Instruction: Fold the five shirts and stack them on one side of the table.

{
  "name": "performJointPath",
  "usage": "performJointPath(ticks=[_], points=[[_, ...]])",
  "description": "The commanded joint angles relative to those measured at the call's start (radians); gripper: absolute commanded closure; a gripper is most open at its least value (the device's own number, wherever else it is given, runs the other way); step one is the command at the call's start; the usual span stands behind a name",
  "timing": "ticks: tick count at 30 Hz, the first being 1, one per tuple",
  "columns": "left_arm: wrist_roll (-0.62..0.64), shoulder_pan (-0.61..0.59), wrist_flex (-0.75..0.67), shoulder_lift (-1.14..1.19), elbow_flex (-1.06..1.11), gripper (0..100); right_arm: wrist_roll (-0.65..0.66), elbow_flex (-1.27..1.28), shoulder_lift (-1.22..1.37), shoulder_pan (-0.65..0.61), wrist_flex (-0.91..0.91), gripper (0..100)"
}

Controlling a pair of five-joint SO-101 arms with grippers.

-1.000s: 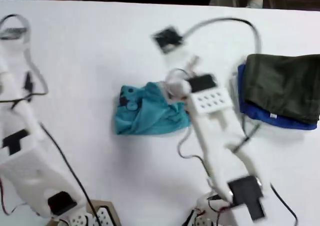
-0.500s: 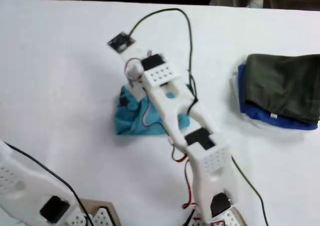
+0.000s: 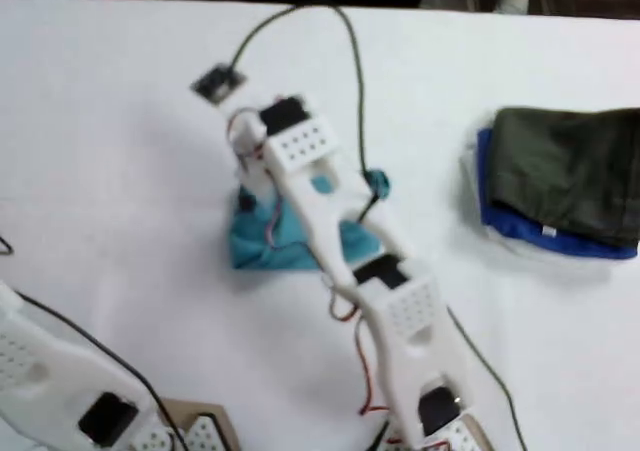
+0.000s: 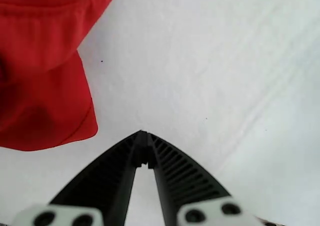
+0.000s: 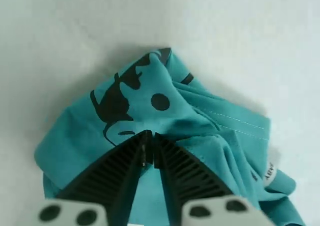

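Note:
A crumpled teal shirt [image 3: 268, 243] with a black print lies at the table's middle. My right arm [image 3: 330, 221] stretches over it from the near edge. The right gripper [image 5: 148, 148] is shut, its tips just above the teal shirt [image 5: 150, 100] near the print; I see no cloth pinched between them. At the right side a dark green folded shirt [image 3: 565, 166] rests on a blue one [image 3: 520, 229]. My left gripper [image 4: 143, 148] is shut over bare white table, with a red shirt [image 4: 40, 60] close beside it. The left arm's body [image 3: 50, 381] sits at the near left corner.
The white tablecloth [image 3: 120, 171] lies open to the left of the teal shirt and between it and the stack. A black cable [image 3: 350, 61] loops above the right arm. A brown base plate [image 3: 190, 426] shows at the near edge.
My right arm has swung left, from the teal shirt's right edge to above its left part. The left arm has drawn back toward the near left corner.

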Motion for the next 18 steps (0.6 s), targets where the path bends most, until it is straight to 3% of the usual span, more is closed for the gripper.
performJointPath(ticks=[1, 10, 18], points=[[-0.003, -0.005, -0.006, -0.072, -0.004, 97, 0.009, -0.003, 0.031, -0.001, 0.031, 97.8], [-0.003, -0.002, -0.008, -0.071, -0.004, 97, 0.012, 0.018, -0.019, 0.094, 0.197, 97.8], [-0.003, -0.003, -0.034, -0.071, -0.004, 97, 0.143, 0.377, -0.231, 0.191, 0.197, 97.8]])
